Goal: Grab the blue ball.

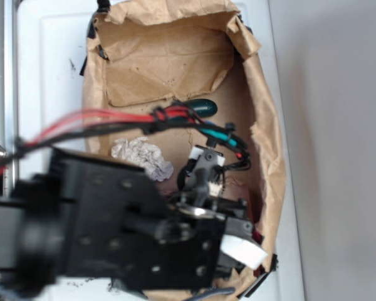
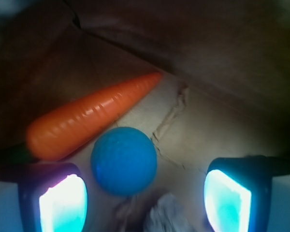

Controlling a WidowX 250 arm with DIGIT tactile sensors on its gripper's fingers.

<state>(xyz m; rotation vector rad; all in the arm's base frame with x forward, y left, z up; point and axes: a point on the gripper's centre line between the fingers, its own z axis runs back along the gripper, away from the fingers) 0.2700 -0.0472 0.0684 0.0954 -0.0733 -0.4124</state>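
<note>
Ball (image 2: 123, 160): blue, matte, slightly rough; seen only in the wrist view, resting on the brown paper floor between the two fingers but nearer the left-hand one. No contact with either finger is visible.
Ball in exterior view: hidden; the arm and its mount cover the part of the bin where it would lie.
Gripper (image 2: 145, 200): jaws spread wide, nothing between them gripped. Only the pad tips show at the bottom edge, glowing cyan-white; the rest is cut off by the frame.
Fingers (image 2: 63, 203): dark housings with bright pads, overexposed, surface detail unreadable.
Carrot (image 2: 89, 118): orange, ribbed, lying diagonally with its tip pointing up and right; its thick end sits just beside the ball, possibly touching it. The dark stub at its blunt end is in shadow and hard to make out.
Paper wad (image 1: 143, 157): white, crumpled, on the bin floor left of the wrist in the exterior view; a pale blurred lump at the bottom of the wrist view is probably the same item.
Cucumber (image 1: 202, 106): dark green, partly crossed by the red and black cables (image 1: 113, 120).
Bin (image 1: 263, 106): lined with creased brown paper; near edge blocked by the blurred black arm (image 1: 113, 226).
</note>
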